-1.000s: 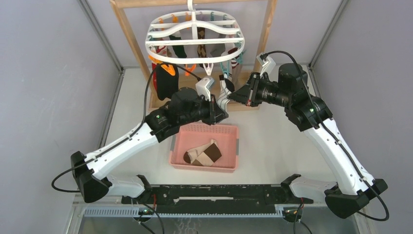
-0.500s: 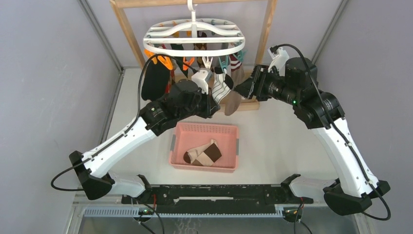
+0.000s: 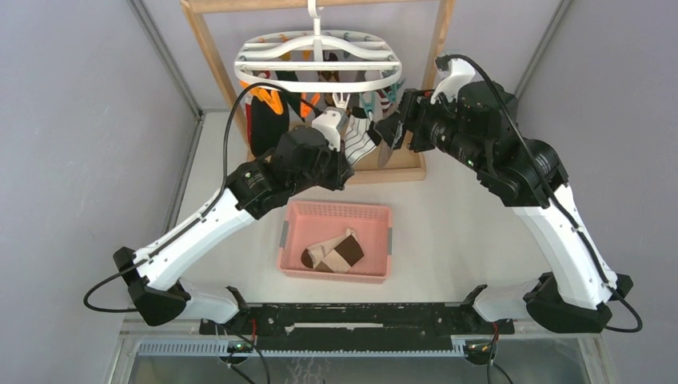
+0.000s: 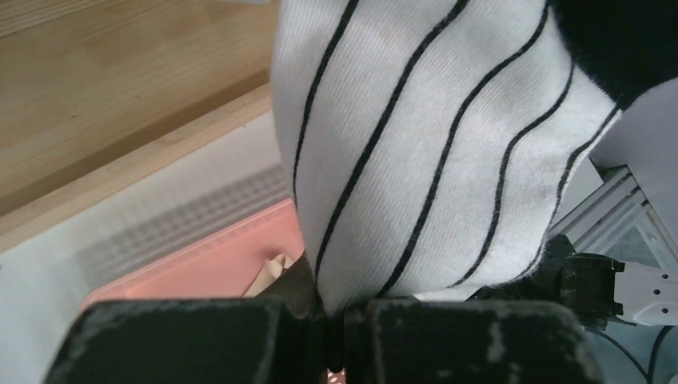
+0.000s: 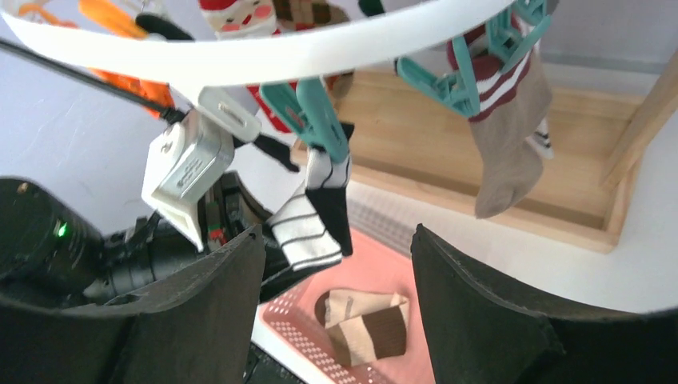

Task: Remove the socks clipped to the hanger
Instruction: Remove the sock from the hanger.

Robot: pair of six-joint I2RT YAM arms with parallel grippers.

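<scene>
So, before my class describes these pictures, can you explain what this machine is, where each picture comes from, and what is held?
Two robot arms stand at the edge of a table. One picture looks down on both; the others come from a camera on each wrist. A white hanger hangs on a wooden frame, socks clipped beneath. The left end effector is shut on a white black-striped sock held by a teal clip. The right end effector is open, empty, facing that clip. A pink basket on the table holds beige-and-brown socks.

Striped sock (image 4: pixel 416 160): fine ribbed knit cloth, matt; hanger (image 5: pixel 264 58): smooth white plastic, faintly glossy; frame (image 5: pixel 408 152): pale wood, seemingly unvarnished; basket (image 3: pixel 336 210): pink perforated plastic.
</scene>
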